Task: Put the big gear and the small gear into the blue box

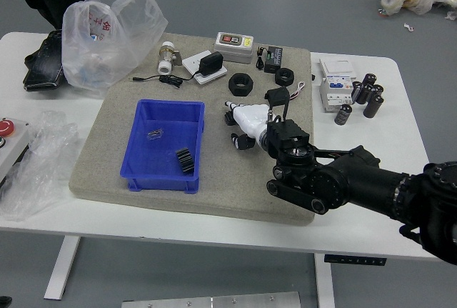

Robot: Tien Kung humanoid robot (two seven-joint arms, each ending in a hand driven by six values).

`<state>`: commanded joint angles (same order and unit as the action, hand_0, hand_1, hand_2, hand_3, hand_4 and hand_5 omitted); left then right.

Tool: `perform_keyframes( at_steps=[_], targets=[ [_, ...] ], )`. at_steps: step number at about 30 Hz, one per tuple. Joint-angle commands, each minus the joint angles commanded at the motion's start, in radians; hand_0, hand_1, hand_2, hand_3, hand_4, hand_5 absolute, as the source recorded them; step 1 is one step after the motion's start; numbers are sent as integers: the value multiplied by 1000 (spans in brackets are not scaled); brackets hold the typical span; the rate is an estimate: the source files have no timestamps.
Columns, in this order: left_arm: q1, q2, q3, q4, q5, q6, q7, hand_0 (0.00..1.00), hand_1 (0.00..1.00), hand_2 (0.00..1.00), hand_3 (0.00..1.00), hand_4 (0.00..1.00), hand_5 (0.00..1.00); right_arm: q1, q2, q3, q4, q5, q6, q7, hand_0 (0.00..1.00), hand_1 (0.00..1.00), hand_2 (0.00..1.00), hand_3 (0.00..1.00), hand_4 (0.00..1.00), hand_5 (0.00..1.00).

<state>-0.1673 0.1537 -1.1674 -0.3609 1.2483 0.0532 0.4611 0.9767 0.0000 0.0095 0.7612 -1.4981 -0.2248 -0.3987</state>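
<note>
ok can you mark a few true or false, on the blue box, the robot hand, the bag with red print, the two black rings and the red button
1. A black ridged piece lies inside the blue box. True.
2. The right robot hand is over the mat, to the right of the box. True.
3. The bag with red print sits at the table's right end. False: the bag is at the far left.
4. Both black rings lie in the box. False: one ring and the other lie on the mat.
5. The red button is at the picture's left edge. True.
</note>
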Motion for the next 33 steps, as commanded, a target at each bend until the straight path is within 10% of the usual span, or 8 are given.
perform_keyframes(
  at_steps=[1,2,7,33],
  targets=[
    [0,0,0,0,0,0,0,637,618,565,690,707,497,0,0,-1,0,0,1,-1,748,817,848,839,554,193],
    [1,0,0,0,0,1,-1,637,618,563,690,706,505,-1,0,-2,-1,-2,3,-1,703,729,639,658,273,180],
    [2,-2,3,1,-3,2,-5,637,618,562,690,705,513,0,0,-3,2,-14,-6,-2,667,683,564,627,207,92],
    [7,-7,0,1,4,6,-11,635,618,568,698,713,550,-7,-53,150,110,-135,-56,-4,640,647,527,558,379,2]
  ],
)
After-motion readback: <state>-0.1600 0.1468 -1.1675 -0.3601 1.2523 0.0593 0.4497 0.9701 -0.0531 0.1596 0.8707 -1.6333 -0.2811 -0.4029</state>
